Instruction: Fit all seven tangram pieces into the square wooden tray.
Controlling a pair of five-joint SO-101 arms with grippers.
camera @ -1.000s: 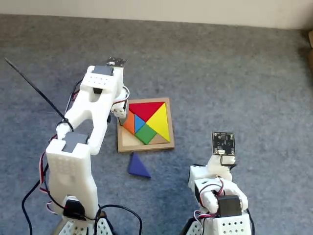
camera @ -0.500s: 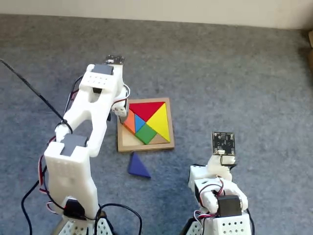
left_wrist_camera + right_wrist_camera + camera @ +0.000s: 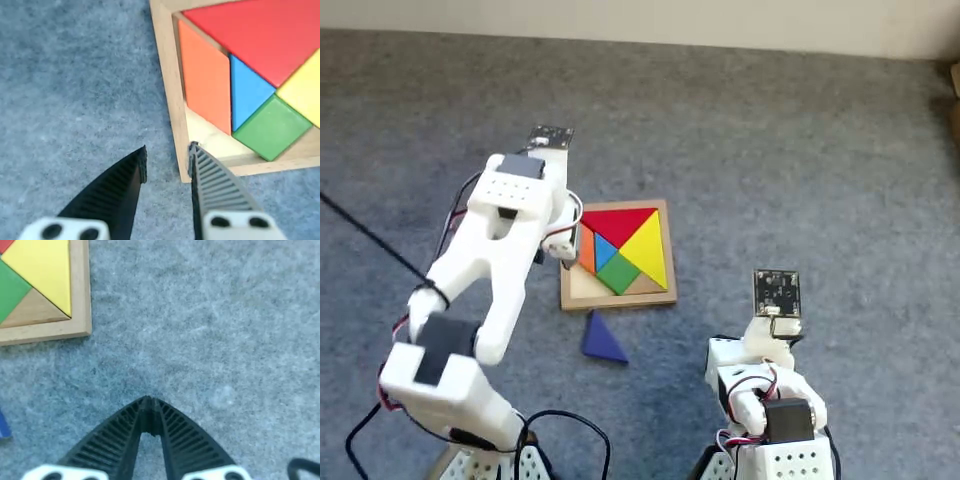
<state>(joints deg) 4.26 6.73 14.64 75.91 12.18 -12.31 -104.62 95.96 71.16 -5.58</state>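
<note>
High view: the dark blue triangle (image 3: 603,340) lies on the desk outside the tray (image 3: 620,301); left wrist view: the left end effector (image 3: 168,147) is released and empty at the tray's rim, with the free corner (image 3: 210,140) just ahead; right wrist view: the right end effector (image 3: 148,402) is clenched on nothing. Next, I judge, the triangle must be grasped.

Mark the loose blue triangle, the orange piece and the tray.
loose blue triangle (image 3: 603,341), high view, centre of face
orange piece (image 3: 205,87), left wrist view, centre of face
tray (image 3: 171,85), left wrist view, wooden rim
</note>
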